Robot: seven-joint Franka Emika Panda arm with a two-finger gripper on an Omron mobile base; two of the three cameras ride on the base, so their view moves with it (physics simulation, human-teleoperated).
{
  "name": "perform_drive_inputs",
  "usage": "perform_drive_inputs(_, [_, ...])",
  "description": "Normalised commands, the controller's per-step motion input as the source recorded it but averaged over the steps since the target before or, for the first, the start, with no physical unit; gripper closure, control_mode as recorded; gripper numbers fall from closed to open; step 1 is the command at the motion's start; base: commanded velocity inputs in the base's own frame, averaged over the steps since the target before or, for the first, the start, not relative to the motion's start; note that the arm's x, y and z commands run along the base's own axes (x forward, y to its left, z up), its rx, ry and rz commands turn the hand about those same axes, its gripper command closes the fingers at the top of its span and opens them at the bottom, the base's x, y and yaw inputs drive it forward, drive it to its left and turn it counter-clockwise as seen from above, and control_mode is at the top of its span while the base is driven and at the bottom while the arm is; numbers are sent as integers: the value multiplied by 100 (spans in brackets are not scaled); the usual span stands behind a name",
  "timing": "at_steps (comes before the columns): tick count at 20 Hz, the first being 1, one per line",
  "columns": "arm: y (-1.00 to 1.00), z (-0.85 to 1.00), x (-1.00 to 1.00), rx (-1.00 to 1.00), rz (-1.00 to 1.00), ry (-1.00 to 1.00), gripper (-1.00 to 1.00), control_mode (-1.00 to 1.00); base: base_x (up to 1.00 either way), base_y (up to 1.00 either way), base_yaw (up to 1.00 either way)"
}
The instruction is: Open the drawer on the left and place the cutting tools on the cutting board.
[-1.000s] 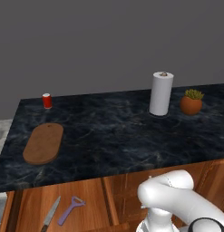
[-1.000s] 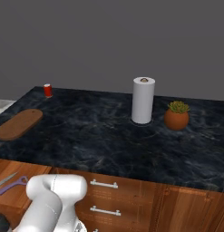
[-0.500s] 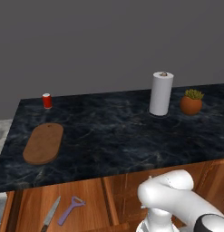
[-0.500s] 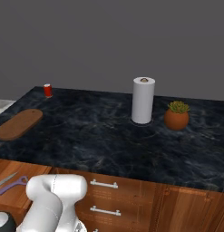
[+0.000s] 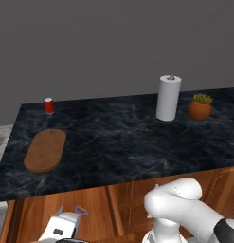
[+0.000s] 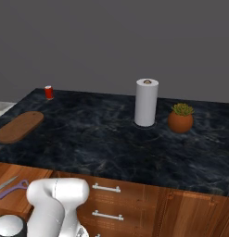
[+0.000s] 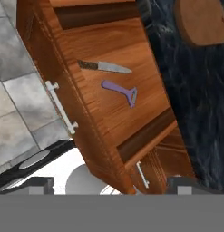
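- Your drawer [image 7: 109,90] stands pulled out below the dark marbled counter [image 5: 128,142], its plain wood floor open to the hand view and its silver bar handle [image 7: 61,106] on the front edge.
- Inside it lie both cutting tools: the small knife [image 7: 104,66], silver blade and dark brown handle, and just beside it the purple peeler [image 7: 121,92] with its Y-head. The two sit near each other but apart, both flat on the drawer floor.
- From the right base view you see the knife's blade [image 6: 5,184] and the peeler [image 6: 13,189] at the lower left, beside the arm.
- The cutting board [image 5: 45,150] lies flat on the left part of the counter with its small hole toward the back wall; nothing rests on it. You also see it in the right base view [image 6: 18,126] and the hand view [image 7: 202,20].
- The hand [image 5: 59,228] hangs low over the open drawer in the left base view, with the peeler's purple head [image 5: 81,210] peeking out just past it.
- You cannot tell how wide the fingers are set.
- Further along the counter stand a red can [image 5: 49,105], a paper towel roll [image 5: 167,98] and a potted plant [image 5: 200,107].
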Motion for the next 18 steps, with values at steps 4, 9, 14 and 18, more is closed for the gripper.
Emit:
perform_drive_inputs(4, [-76,41,89,30,-4,31,-100,-100,0,0,0])
perform_drive_inputs(9, [-50,23,100,30,-13,39,-100,-100,0,0,0])
perform_drive_inputs(14, [-40,5,100,29,-16,46,-100,-100,0,0,0])
perform_drive_inputs(18, [-9,0,88,6,-11,50,-100,-100,0,0,0])
